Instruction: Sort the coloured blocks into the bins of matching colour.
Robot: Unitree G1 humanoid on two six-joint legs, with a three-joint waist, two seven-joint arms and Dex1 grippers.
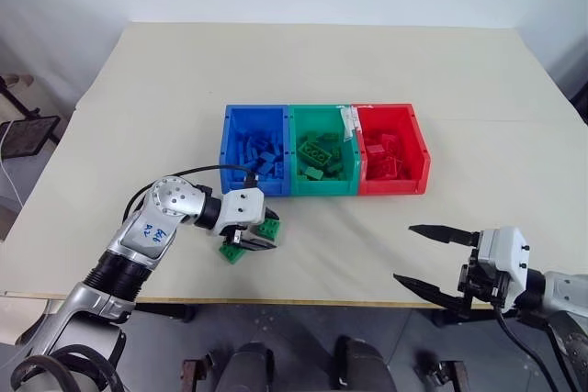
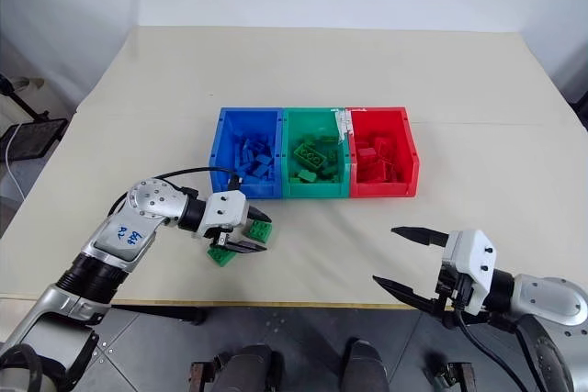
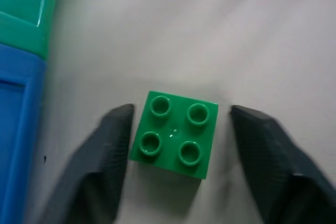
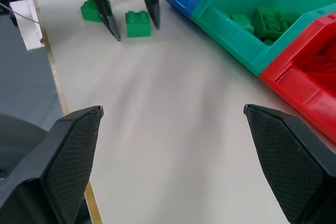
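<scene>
Left pincer (image 3: 178, 129) part-open astride green block (image 3: 174, 134), one finger touching

Each arm is silver-grey with black joints and a black cable. The left arm (image 1: 152, 227) has blue handwriting behind its end effector (image 1: 250, 238). The right end effector (image 1: 432, 259) has a white housing and two black, ribbed, pointed fingers.

My two head cameras look down from up high at the table (image 1: 138, 117) — both see the same row of bins (image 1: 323, 149). My left wrist camera sits very close, looking down on a green block (image 3: 175, 134). My right wrist camera sits low, looking across the table — it also sees that green block (image 4: 137, 24) and the bins.
</scene>
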